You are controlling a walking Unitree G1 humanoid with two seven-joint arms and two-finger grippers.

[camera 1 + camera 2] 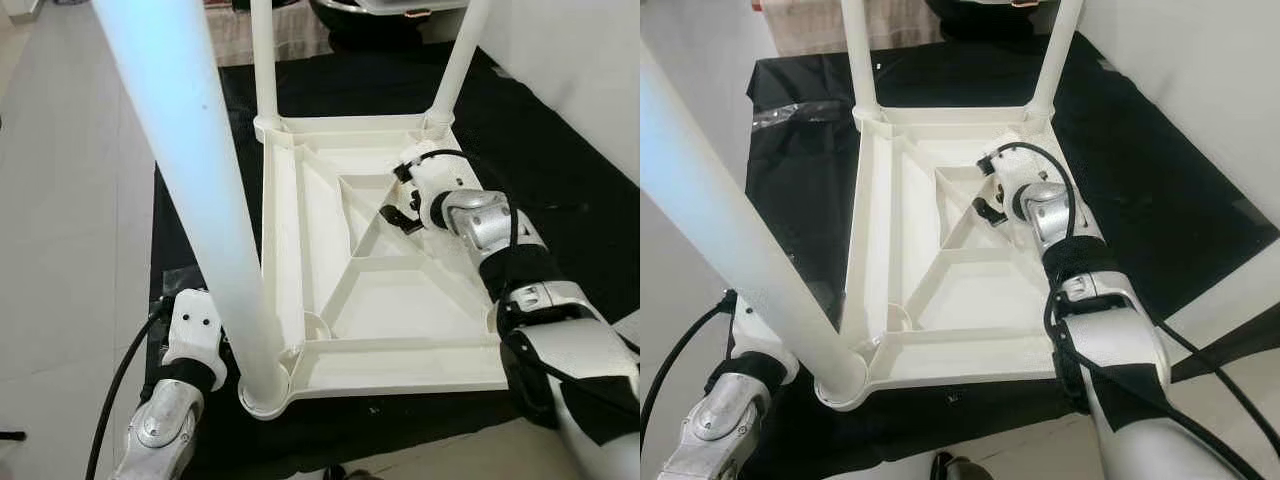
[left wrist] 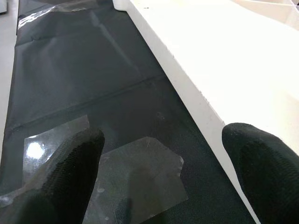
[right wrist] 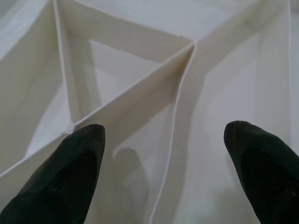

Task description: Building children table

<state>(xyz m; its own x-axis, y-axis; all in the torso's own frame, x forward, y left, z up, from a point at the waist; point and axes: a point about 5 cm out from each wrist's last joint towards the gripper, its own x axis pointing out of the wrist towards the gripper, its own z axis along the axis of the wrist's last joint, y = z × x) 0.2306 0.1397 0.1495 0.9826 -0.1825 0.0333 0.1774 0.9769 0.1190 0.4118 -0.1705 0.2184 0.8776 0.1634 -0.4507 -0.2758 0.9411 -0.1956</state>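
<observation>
A white plastic children's table (image 1: 400,290) lies upside down on a black mat (image 1: 560,150), its ribbed underside facing up. Three white legs stand in corner sockets: near left (image 1: 190,170), far left (image 1: 264,60) and far right (image 1: 458,60). My left gripper (image 2: 161,149) sits low on the mat just outside the near-left corner; it is open, and the table's side edge (image 2: 187,88) runs between its fingers (image 2: 70,172). My right gripper (image 1: 400,215) hovers over the diagonal ribs (image 3: 140,93) near the middle of the underside, open and holding nothing. My right arm hides the near-right corner.
A white wall (image 1: 600,70) rises close on the right. Pale tiled floor (image 1: 70,250) lies to the left of the mat. Clear tape patches (image 2: 140,172) stick to the mat by my left gripper. A black cable (image 1: 115,390) trails from my left arm.
</observation>
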